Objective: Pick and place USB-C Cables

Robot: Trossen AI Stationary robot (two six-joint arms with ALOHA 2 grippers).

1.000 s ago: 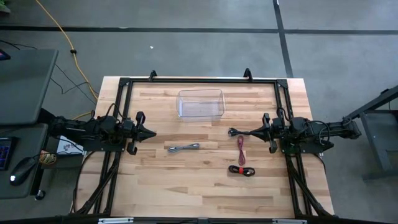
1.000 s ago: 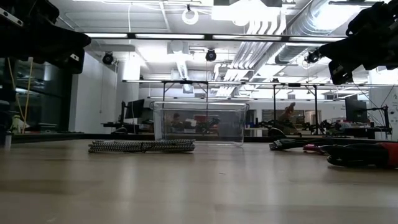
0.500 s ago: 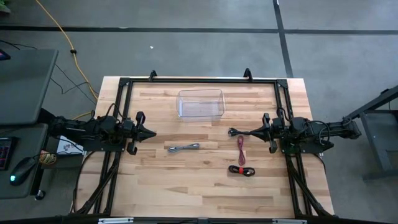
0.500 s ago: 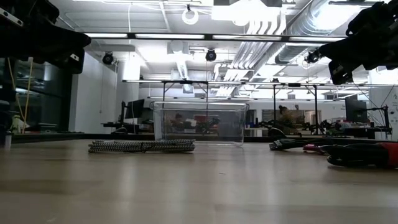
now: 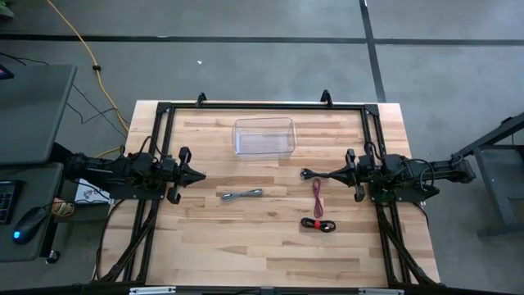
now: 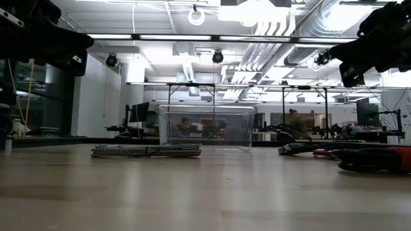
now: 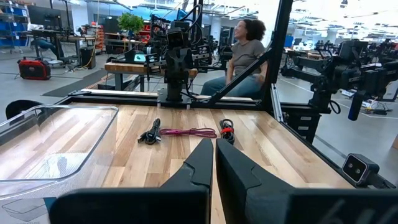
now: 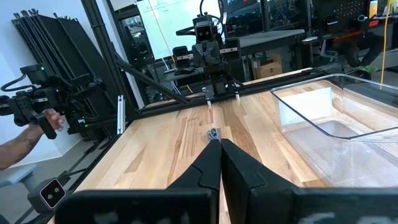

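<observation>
Four short bundled USB-C cables lay flat on the wooden table. The silver-grey cable [image 5: 242, 194] stretched out in a thin strip between the two grippers, somewhat nearer the left gripper [image 5: 199, 175], and apart from it. The pink-magenta cable [image 5: 317, 195] lay lengthwise just beside the tip of the right gripper [image 5: 306, 173]. The red-and-black cable [image 5: 317, 224] sat coiled just beyond the pink one, farther from that gripper.

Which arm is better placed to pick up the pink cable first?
Probably the right: its shut pincer hovers just beside the pink cable. The left pincer, also shut, is across the table, nearer the grey cable.
</observation>
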